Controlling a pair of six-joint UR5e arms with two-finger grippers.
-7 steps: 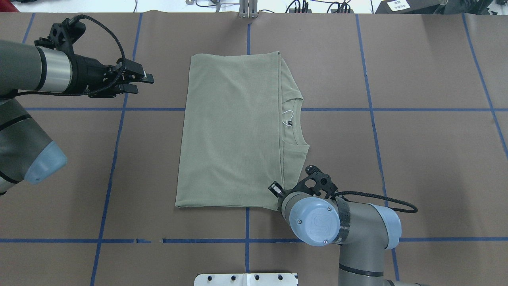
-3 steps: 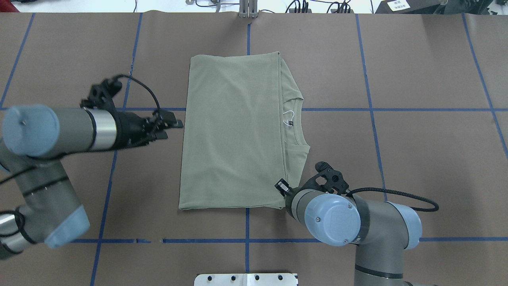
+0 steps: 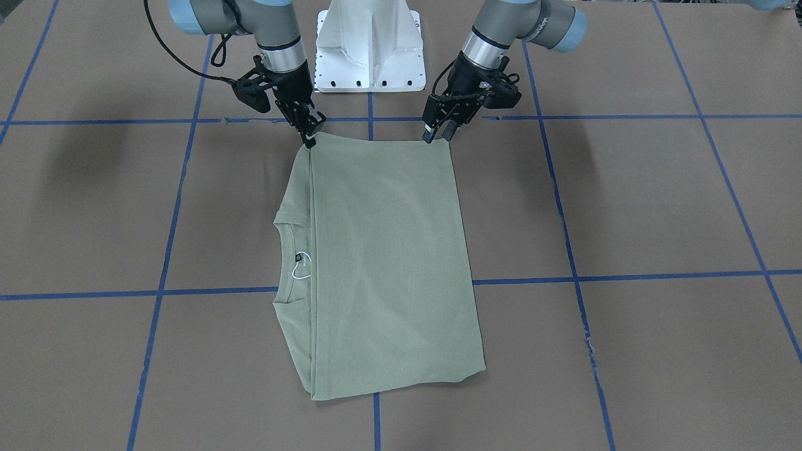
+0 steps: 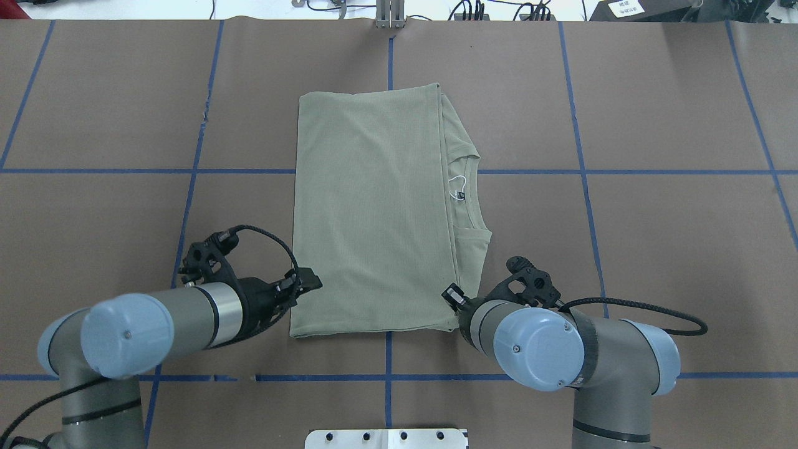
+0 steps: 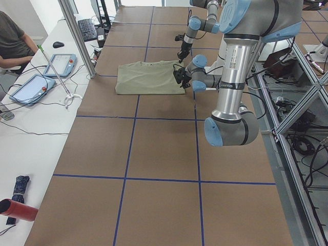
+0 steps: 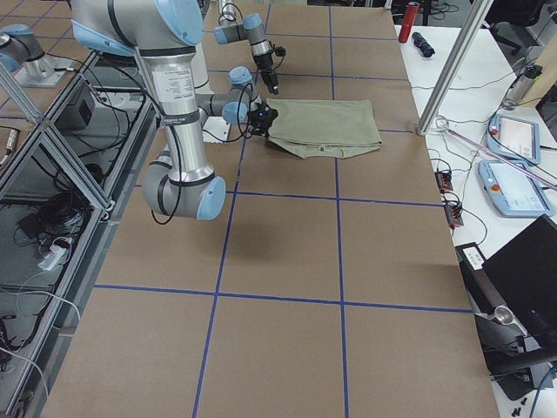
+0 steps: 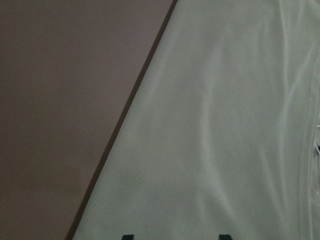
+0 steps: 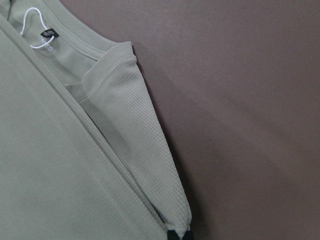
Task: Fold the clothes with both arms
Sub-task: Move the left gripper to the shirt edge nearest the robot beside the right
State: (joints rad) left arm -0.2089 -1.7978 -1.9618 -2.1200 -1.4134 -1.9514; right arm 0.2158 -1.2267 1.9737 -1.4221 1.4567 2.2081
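Your left arm (image 4: 187, 315) has swung to a near corner of the shirt (image 4: 374, 212), left end effector (image 3: 437, 133) spread; right end effector (image 3: 311, 138) seemingly pinches the other — shirt, half-folded on the desk (image 4: 654, 249), looks ready for lifting.

Looking down on the shirt (image 8: 45, 165), pale sage knit, folded, filling the left side. Up at top left, black neck label (image 8: 49, 33) with its white string loop (image 8: 31, 29), lying inside the ribbed collar (image 8: 90, 42). Folded edges running diagonally down to a corner at the bottom. Right there, right gripper (image 8: 178, 234), only dark tips showing, nipped onto that corner. Bare brown table (image 8: 250, 100) all along the right.
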